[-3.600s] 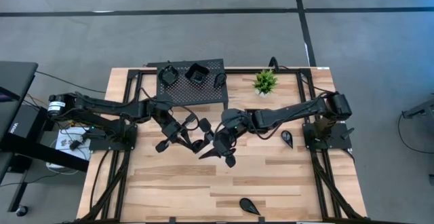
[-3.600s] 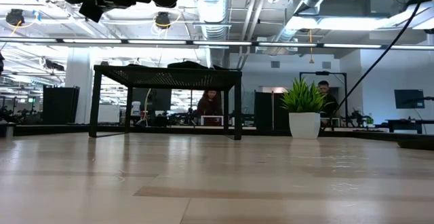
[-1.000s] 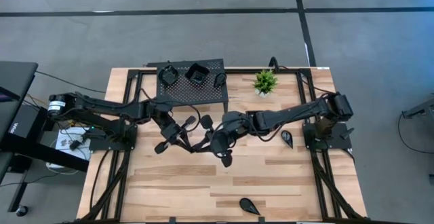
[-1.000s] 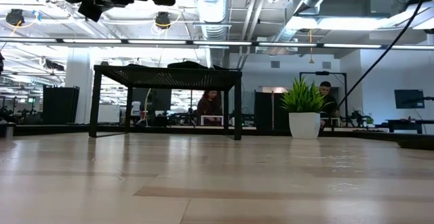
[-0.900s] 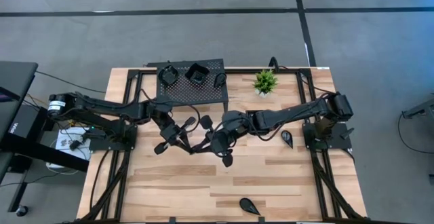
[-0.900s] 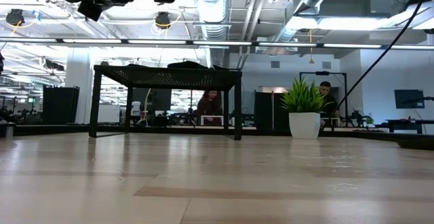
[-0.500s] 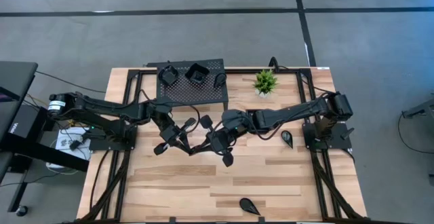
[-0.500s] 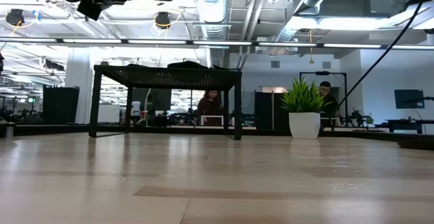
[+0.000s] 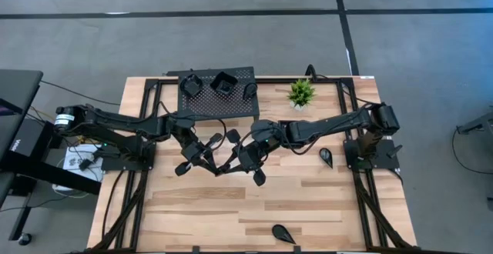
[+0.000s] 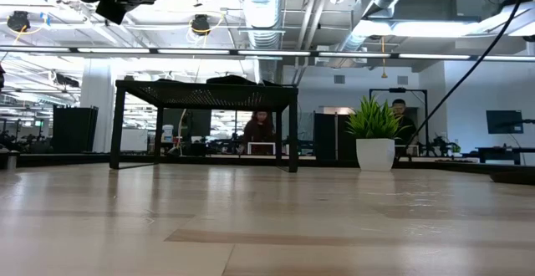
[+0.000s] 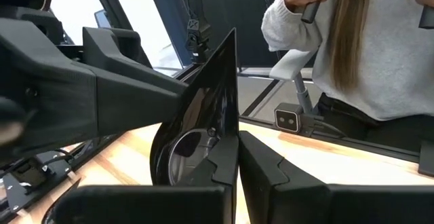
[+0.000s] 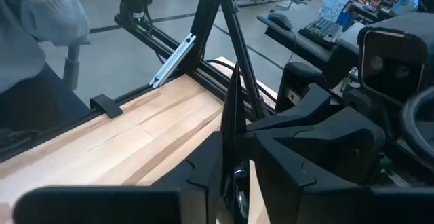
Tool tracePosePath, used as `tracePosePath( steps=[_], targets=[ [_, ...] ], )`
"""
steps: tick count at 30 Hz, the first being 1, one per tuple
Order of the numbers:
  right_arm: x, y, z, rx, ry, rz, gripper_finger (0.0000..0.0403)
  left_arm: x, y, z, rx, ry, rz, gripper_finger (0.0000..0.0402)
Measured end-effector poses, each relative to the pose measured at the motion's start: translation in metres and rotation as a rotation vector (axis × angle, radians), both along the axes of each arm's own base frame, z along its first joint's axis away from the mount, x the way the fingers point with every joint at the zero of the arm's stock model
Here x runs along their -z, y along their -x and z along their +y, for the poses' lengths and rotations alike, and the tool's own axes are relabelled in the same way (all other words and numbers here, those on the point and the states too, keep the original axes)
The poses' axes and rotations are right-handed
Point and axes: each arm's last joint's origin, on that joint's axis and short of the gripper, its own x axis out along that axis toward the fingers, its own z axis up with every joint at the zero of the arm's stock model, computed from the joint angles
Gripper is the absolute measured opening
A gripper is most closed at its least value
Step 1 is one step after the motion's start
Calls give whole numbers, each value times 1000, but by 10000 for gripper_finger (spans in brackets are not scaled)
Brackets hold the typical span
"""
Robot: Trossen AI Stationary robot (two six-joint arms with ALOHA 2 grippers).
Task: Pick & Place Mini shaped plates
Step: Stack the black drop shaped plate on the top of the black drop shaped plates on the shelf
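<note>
Black plate (image 11: 215,108) edge-up above mid-worktop (image 9: 308,200), pinched in my left hand (image 9: 218,167); my right hand (image 9: 233,164) straddles it, grip unclear.

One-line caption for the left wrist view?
Left gripper pinches a glossy black mini plate edge-on above the wooden table, right gripper alongside.

Grey floor (image 9: 231,38) — exposed ceiling ducts (image 10: 267,8)

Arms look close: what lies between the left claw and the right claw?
One mini shaped plate, edge-on, gripped by the left claw, reaching the right claw; both wrist views show it.
</note>
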Motion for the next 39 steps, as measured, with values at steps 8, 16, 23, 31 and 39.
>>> tracePosePath(
  steps=[8, 16, 23, 31, 39],
  targets=[
    [0, 0, 0, -16, -20, 9, 80, -2, 0, 0, 2, -9, -33, 10],
    [-2, 0, 1, -20, -21, -15, 71, -3, -1, 0, 6, -33, -70, 10],
    [-2, 0, 1, -22, -17, -17, 46, -4, -2, 1, -19, -43, -87, 10],
    [-2, 0, 0, -29, -21, -16, 4, -4, -2, 1, -22, -43, -86, 10],
    [-2, 0, -1, -25, -19, -14, 9, -4, -2, 1, -26, -41, -84, 10]
  ],
)
